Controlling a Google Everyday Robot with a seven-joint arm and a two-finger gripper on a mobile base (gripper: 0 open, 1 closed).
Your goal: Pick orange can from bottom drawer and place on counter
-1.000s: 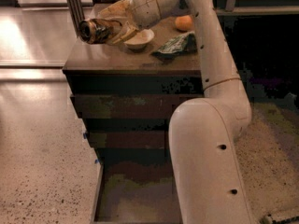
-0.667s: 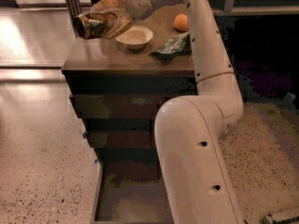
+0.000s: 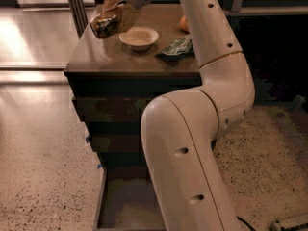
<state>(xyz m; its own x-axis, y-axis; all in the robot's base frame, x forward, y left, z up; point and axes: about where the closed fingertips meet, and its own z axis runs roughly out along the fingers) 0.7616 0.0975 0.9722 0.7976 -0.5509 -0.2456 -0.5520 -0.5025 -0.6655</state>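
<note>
My gripper [image 3: 114, 13] reaches over the far left part of the counter [image 3: 110, 57], shut on the orange can [image 3: 105, 25]. The can lies on its side in the fingers, dark and mottled, just above the counter's left edge and left of the bowl. The bottom drawer [image 3: 126, 208] stands pulled out at the foot of the cabinet, its greyish floor partly hidden behind my arm.
A shallow beige bowl [image 3: 139, 36] sits on the counter right of the can. A green foil snack bag [image 3: 177, 47] lies right of the bowl. An orange fruit [image 3: 184, 23] shows behind my arm. Speckled floor lies on both sides of the cabinet.
The view has not shifted, so the cabinet sits in the same place in view. My gripper still holds the can over the counter's far left part, at about the same height.
</note>
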